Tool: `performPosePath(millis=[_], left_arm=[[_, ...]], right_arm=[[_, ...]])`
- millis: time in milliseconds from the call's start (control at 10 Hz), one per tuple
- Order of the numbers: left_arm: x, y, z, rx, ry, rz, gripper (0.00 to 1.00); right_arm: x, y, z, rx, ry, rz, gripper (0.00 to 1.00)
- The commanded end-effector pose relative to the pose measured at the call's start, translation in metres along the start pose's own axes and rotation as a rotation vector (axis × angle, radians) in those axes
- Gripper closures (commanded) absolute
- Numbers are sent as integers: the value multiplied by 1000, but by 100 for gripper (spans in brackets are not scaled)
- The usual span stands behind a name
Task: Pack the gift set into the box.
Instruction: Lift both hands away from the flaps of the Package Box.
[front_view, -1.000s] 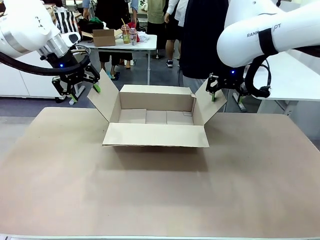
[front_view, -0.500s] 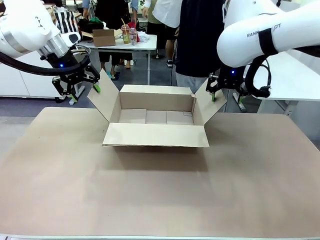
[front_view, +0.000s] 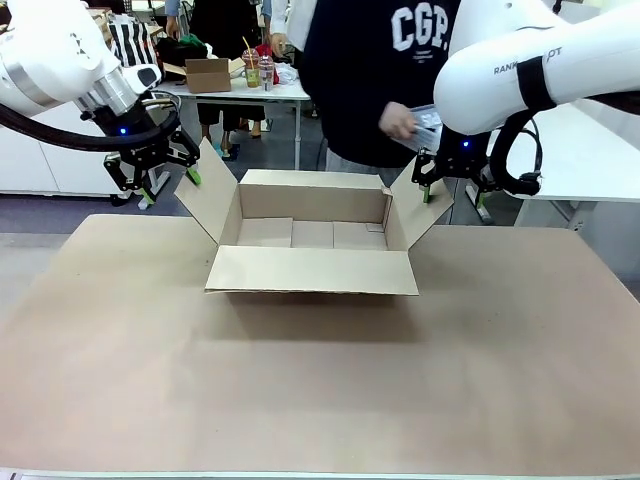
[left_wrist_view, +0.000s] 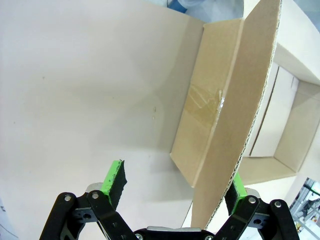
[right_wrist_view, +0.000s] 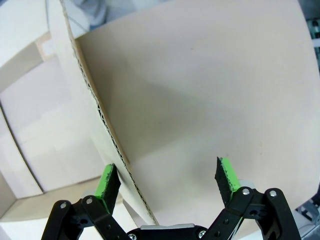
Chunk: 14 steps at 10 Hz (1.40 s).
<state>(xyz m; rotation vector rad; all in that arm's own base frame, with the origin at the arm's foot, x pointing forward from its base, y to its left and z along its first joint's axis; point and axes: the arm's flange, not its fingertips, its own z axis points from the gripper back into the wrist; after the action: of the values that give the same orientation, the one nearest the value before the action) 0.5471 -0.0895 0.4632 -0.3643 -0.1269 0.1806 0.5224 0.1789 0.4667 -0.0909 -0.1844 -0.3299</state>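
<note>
- The table (front_view: 300, 400) is lying bare in front, under a brown cover.
- The box (front_view: 315, 205) is sitting at the middle of the table's far edge with all four flaps spread. Its near flap (front_view: 310, 270) is lying flat toward the camera, and its inside is showing bare cardboard.
- The left gripper (front_view: 170, 184) is hovering at the upper edge of the left flap (front_view: 207, 200). Its jaws are standing wide apart, and in the left wrist view the flap's edge is passing between the fingers (left_wrist_view: 114, 182), close against the one on the box side; whether it is touching cannot be told.
- The right gripper (front_view: 451, 196) is hanging at the right flap (front_view: 418, 210), its jaws likewise parted and holding nothing. In the right wrist view the flap's edge is running just beside one green pad (right_wrist_view: 107, 181).
- A person in a dark sweatshirt is standing at the far side. One hand (front_view: 398, 122) is holding the gift set (front_view: 428, 125) above the right flap; it is too blurred to read.
- Farther back, a small carton (front_view: 207, 75) and cups (front_view: 252, 68) are sitting on another table (front_view: 240, 92).
</note>
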Motion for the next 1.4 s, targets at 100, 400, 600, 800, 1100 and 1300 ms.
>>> performPosePath(millis=[100,400,600,800,1100,1300], left_arm=[[-1,-1,2,15,-6,12,0],[-1,-1,2,15,-6,12,0],[-1,-1,2,15,-6,12,0],[-1,-1,2,15,-6,12,0],[-1,-1,2,15,-6,12,0],[-1,-1,2,15,-6,12,0]], right_arm=[[3,3,2,-24,-12,-17,0],[3,3,2,-24,-12,-17,0],[3,3,2,-24,-12,-17,0],[3,3,2,-24,-12,-17,0],[3,3,2,-24,-12,-17,0],[3,3,2,-24,-12,-17,0]])
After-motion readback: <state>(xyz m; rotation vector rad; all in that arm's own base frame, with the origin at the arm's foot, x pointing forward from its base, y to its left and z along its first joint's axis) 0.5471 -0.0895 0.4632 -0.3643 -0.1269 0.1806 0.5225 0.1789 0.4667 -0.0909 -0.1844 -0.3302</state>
